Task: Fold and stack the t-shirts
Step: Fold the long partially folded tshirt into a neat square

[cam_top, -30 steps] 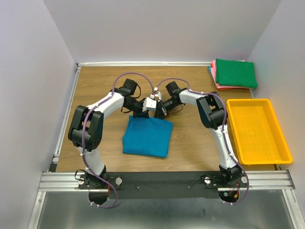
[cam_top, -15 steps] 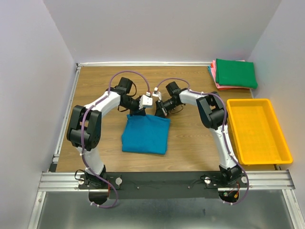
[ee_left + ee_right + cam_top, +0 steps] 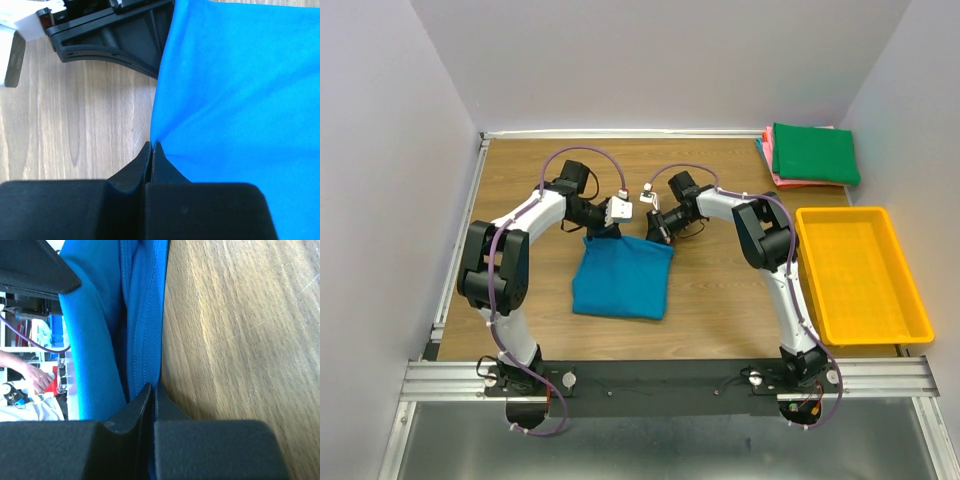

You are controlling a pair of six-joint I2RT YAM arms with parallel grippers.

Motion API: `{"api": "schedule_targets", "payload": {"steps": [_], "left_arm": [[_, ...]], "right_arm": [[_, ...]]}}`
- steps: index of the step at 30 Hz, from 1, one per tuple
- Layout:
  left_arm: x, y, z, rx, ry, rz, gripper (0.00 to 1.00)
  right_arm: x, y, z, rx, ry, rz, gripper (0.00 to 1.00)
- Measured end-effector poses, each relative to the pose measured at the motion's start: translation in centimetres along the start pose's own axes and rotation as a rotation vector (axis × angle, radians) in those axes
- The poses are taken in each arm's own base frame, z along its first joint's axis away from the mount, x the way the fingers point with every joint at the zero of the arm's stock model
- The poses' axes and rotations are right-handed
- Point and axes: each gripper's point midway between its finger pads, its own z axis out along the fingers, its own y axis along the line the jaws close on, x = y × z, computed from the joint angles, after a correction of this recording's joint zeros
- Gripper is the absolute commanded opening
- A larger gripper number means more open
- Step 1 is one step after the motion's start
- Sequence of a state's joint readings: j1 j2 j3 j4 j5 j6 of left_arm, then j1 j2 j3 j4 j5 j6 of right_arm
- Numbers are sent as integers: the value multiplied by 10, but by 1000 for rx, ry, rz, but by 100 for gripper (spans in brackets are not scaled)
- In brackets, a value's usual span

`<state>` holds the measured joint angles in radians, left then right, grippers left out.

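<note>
At table [image 3: 720, 300] centre, six o'clock of the fingers, the teal shirt [image 3: 622, 280] lies partly folded. Left fingers [image 3: 145, 161] and right fingers [image 3: 146, 399] each clench its far edge. At two o'clock, a green shirt [image 3: 815, 152] tops the pink stack [image 3: 790, 183]; stacking the teal shirt remains.

Both wrist views' edges cut off the teal shirt [image 3: 240, 100].

Soft matt teal-blue cloth t-shirt [image 3: 622, 278], grained wood table [image 3: 720, 300], glossy yellow plastic tray [image 3: 860, 275], matt black plastic jaws
</note>
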<state>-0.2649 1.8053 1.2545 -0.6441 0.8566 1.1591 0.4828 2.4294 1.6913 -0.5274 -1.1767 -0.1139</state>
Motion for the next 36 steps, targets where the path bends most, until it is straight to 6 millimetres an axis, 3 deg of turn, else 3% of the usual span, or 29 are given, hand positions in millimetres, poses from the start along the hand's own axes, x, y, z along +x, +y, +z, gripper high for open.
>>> {"api": "schedule_targets", "payload": {"steps": [19,22,23,25,27,28,29,32,36], "left_arm": [[1,6,-5,-38,-26,29,0],[2,7,-6,-42,-26,23,0],[3,9,-6,-46,-26,18,0],[7,11,-6,-51,-25,6,0],[12,12,-5,-52,-22,-8,1],[15,12,-3,-50,-20,-20,4],[17,13,-2,-48,-20,-29,14],[21,19,1,-49,-17,-72,21],[21,37,-1,-79,-8,-103,46]], "right_arm": [[0,0,0,-3,-2,-13,13],[-1,-1,-4,7,-8,-9,27],[-1,-1,-6,10,-9,-3,41],[-2,2,-10,13,-11,5,55],[-10,3,-20,69,-22,-21,58],[-14,0,-26,111,-29,-41,63],[-20,-2,-33,149,-39,-62,66],[-39,-16,-56,298,-67,-134,77],[-60,-39,-93,472,-108,-189,78]]}}
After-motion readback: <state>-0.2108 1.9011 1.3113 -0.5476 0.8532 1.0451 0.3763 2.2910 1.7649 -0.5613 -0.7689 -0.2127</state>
